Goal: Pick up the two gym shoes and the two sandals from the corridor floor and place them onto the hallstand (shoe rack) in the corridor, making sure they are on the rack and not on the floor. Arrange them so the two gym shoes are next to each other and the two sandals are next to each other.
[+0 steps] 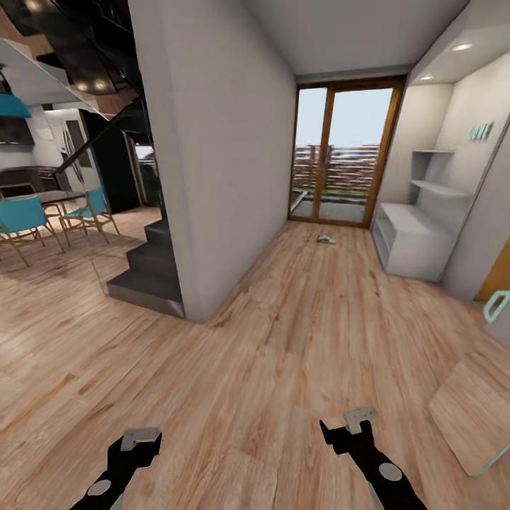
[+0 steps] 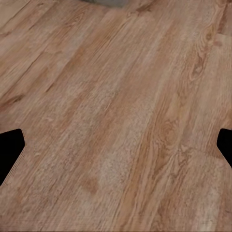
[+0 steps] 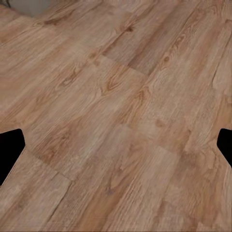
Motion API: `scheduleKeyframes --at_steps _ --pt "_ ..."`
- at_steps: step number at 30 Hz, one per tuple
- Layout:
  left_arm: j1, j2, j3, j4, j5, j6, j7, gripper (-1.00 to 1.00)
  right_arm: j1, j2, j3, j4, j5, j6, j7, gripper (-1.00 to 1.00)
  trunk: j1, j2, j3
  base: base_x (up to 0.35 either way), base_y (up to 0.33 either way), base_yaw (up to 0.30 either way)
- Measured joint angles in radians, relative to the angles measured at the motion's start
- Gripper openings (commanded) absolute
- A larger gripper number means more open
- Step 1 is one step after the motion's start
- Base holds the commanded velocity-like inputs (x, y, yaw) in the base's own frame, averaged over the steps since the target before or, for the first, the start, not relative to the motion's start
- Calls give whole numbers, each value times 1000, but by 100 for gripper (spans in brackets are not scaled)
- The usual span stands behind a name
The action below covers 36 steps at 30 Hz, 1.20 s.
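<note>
Far down the corridor floor [image 1: 283,333], a small white-and-green object [image 1: 326,239] lies near the glass door; it looks like a gym shoe, too small to tell more. The sandals are out of view. The hallstand [image 1: 409,244], a low white-grey bench with stepped shelves [image 1: 433,185] above it, stands along the right wall. My left gripper [image 1: 142,439] and right gripper [image 1: 348,425] hover low over bare planks, both open with nothing between their fingers. Each wrist view looks down on wood flooring [image 2: 116,121] [image 3: 116,121] with the fingers [image 2: 10,152] [image 3: 10,152] spread wide.
A white wall block [image 1: 212,177] and a dark staircase [image 1: 145,273] stand at the left of the corridor. Teal chairs [image 1: 25,221] and a table are further left. A wooden panel with a teal edge [image 1: 471,414] lies close at my right.
</note>
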Motion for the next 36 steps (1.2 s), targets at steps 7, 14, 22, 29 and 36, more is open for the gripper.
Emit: scheduleKeyframes --at_steps 7,14,22,29,36 --pt "0 0 0 0 0 -1 4 100 0 0 -2 11 1 -1 -4 100 0 0 -1 309 1 48" --pt "9 0 1 1 -1 -1 13 100 0 -1 -3 75 0 -1 -5 100 0 0 -3 114 0 56" --pt "65 1 14 -12 11 -9 14 100 0 -2 -5 176 0 -4 -11 100 1 0 -10 18 0 171" --pt "105 3 24 -4 32 -92 16 100 0 -3 -6 248 -1 -12 -39 100 1 0 -17 3 0 200" --pt "124 2 24 0 63 -124 16 100 0 -3 -6 321 0 -78 -88 100 1 0 -24 0 0 206"
